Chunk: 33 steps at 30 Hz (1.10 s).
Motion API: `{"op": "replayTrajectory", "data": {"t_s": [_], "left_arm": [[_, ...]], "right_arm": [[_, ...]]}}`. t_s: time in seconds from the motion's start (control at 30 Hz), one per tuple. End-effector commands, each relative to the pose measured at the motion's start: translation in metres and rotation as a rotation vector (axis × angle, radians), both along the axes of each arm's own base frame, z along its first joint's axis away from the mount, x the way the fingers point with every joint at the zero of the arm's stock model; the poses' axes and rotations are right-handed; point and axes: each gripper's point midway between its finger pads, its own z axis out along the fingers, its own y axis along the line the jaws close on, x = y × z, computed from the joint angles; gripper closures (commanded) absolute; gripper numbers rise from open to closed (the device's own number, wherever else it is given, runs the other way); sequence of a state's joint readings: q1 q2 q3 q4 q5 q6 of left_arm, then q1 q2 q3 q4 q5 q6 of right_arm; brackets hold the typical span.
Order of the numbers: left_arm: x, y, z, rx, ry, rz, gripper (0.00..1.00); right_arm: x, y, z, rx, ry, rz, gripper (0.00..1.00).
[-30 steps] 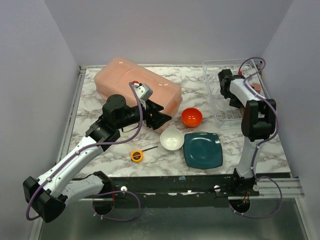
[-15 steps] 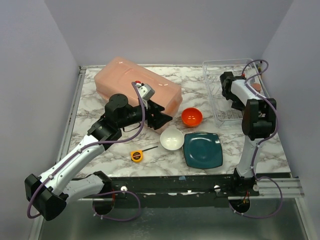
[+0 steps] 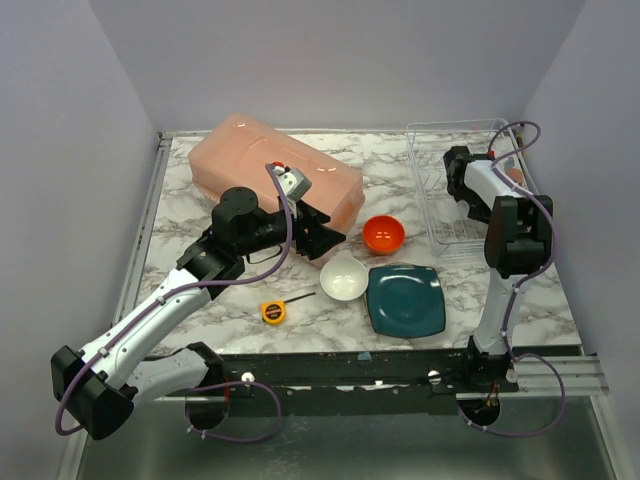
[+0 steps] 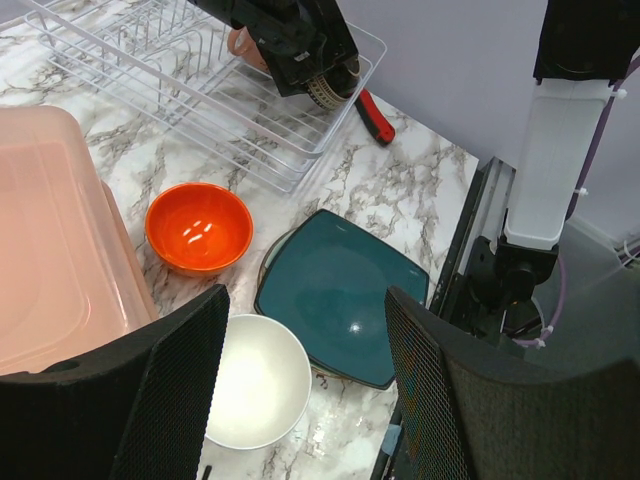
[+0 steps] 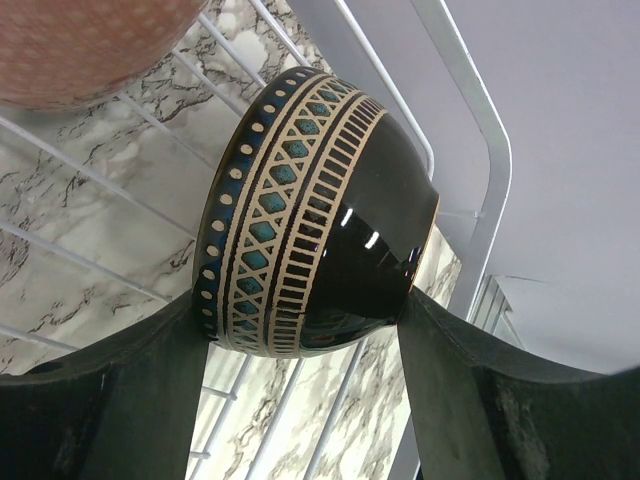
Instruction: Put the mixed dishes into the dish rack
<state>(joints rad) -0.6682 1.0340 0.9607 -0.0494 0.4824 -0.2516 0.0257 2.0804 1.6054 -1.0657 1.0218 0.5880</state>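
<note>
My right gripper [image 5: 303,305] is shut on a dark bowl [image 5: 310,215] with a tan and teal patterned band. It holds the bowl on its side over the wires of the dish rack [image 3: 440,205], beside a pinkish mug [image 5: 80,40] in the rack. My left gripper [image 4: 308,310] hangs open above the table with nothing between its fingers. Below it lie a white bowl [image 4: 258,380] and a teal square plate [image 4: 340,295]. An orange bowl [image 3: 383,233] sits between them and the rack.
A big pink plastic tub [image 3: 260,170] lies upside down at the back left, close behind my left arm. A yellow tape measure [image 3: 272,311] rests near the front. A red-handled tool [image 4: 375,115] lies beside the rack.
My right gripper has shifted slightly right over the rack with the dark bowl. The left arm has barely moved.
</note>
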Motion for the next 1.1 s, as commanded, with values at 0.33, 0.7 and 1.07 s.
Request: {"op": "replayTrajectory", "data": {"t_s": [0.33,0.7,1.07], "left_arm": [[-0.006,-0.002,0.011,-0.017,-0.008,-0.031,0.36],[-0.006,-0.004,0.009,-0.013,0.001,-0.036,0.36],[-0.006,-0.005,0.008,-0.013,0.004,-0.043,0.36]], "right_arm": [[-0.007,-0.005,-0.003,0.012,0.054,0.008,0.57],[-0.008,-0.002,0.011,0.033,0.015,0.017,0.08],[-0.009,-0.005,0.017,0.006,0.007,0.007,0.0]]}}
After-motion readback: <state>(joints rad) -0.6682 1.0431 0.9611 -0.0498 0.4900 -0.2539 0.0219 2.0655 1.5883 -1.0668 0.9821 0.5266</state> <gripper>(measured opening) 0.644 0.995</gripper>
